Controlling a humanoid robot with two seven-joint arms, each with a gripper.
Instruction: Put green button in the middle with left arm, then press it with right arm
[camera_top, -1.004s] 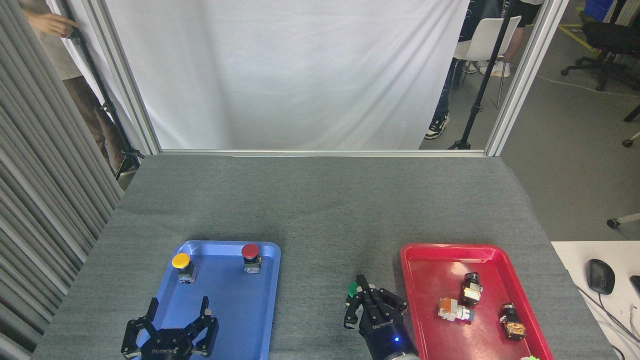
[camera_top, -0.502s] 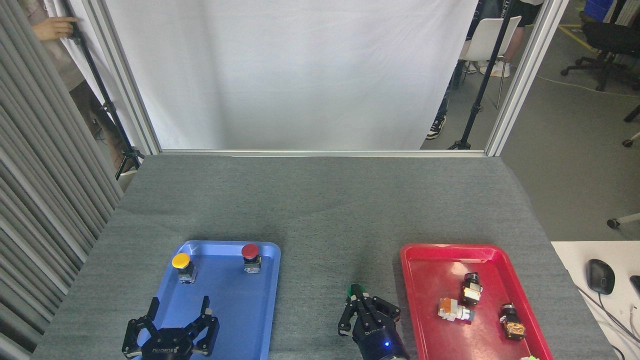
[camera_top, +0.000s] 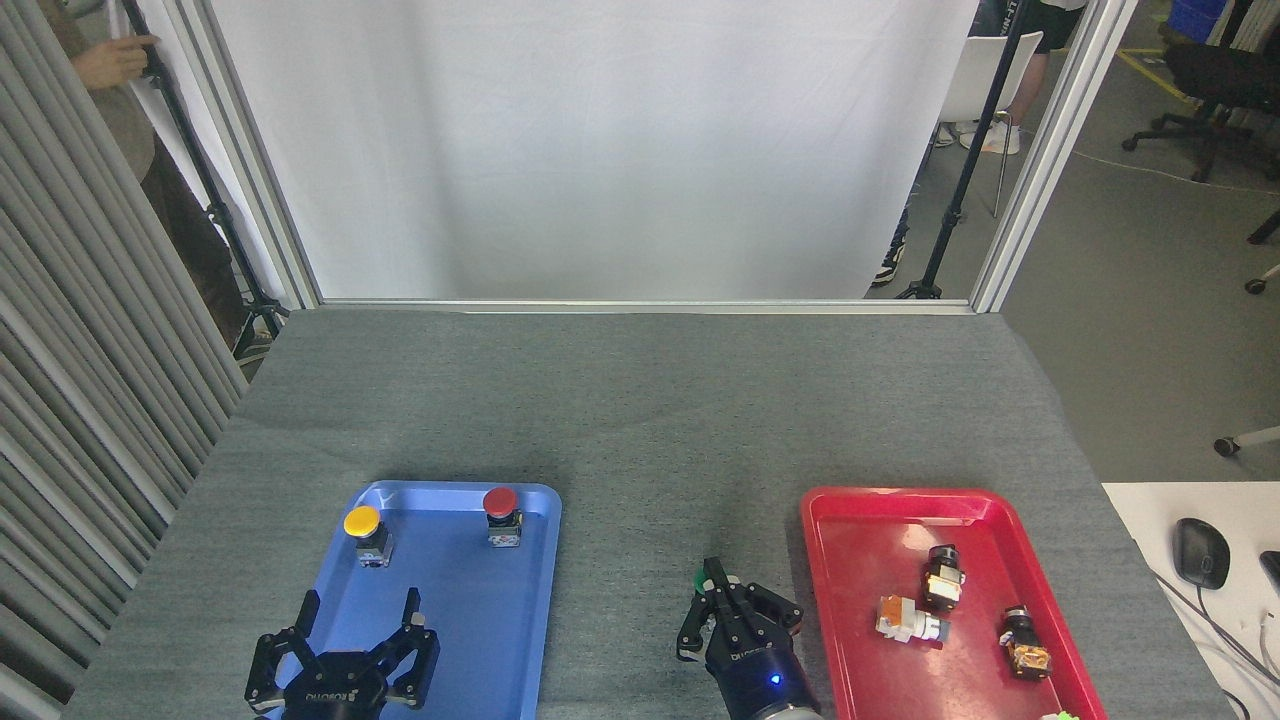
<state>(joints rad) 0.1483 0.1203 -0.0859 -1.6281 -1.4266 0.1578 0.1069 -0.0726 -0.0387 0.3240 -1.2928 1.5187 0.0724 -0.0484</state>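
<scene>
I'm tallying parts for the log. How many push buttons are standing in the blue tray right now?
2. The yellow button stands at the far left of the blue tray; the red button stands at its far right. The left gripper may hide something nearer.

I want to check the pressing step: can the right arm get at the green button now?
Probably yes. The right pincer already sits directly over the green button, on bare cloth between the trays, and nothing blocks it. Contact itself is hidden.
</scene>
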